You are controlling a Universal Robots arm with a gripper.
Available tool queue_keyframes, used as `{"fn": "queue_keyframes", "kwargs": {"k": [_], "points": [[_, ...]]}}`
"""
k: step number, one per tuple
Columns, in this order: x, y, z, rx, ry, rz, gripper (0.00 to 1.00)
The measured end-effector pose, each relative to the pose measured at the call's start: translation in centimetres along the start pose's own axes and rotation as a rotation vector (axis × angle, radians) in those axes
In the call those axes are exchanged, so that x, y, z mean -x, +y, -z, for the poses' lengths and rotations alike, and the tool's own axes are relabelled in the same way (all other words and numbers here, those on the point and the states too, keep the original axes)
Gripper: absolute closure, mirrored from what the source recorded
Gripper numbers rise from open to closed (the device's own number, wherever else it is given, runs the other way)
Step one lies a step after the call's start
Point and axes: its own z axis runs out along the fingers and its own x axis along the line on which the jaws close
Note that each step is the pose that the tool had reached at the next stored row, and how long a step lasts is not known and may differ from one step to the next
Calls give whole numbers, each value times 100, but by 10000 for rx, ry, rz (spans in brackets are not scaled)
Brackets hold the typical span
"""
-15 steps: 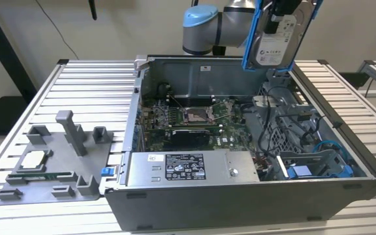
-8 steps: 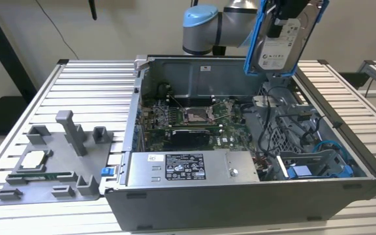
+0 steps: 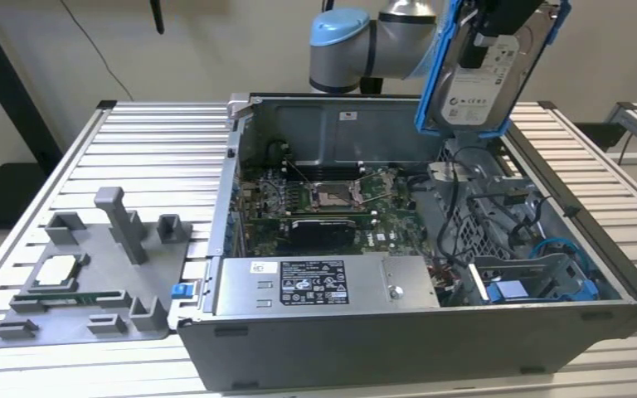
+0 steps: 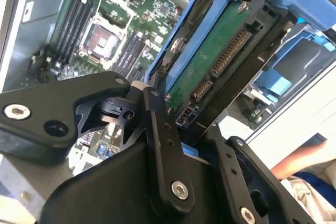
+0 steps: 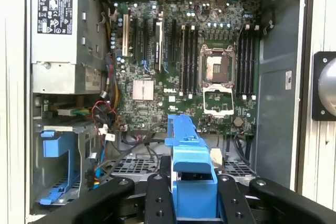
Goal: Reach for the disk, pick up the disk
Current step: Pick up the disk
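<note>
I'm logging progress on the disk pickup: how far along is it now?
Reaching looks done, and so does the pickup: the gripper is shut on the disk, which hangs upright in its blue bracket above the open computer case, touching nothing else. In the first wrist view the bracket sits between the fingers. Nothing of the reach or pickup looks left.

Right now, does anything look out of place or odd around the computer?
Only the disk: it hangs tilted in the air above the open computer case, clamped in the gripper, outside its bay. Nothing looks spilled or damaged.
</note>
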Motion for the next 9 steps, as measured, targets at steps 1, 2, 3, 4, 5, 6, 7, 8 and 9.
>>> {"fn": "queue_keyframes", "kwargs": {"k": [1,2,3,4,5,6,7,8,9], "points": [[-19,-3,22,67,0,-2,100],[-37,-6,36,128,-2,-3,100],[-56,-11,38,178,-1,-4,100],[-77,-17,39,212,-1,-4,100],[-98,-22,40,238,0,-5,100],[-120,-29,40,259,-2,-6,100],[-143,-36,40,281,-2,-6,100],[-166,-45,41,305,-1,-7,100],[-190,-54,42,330,-1,-8,100]]}}
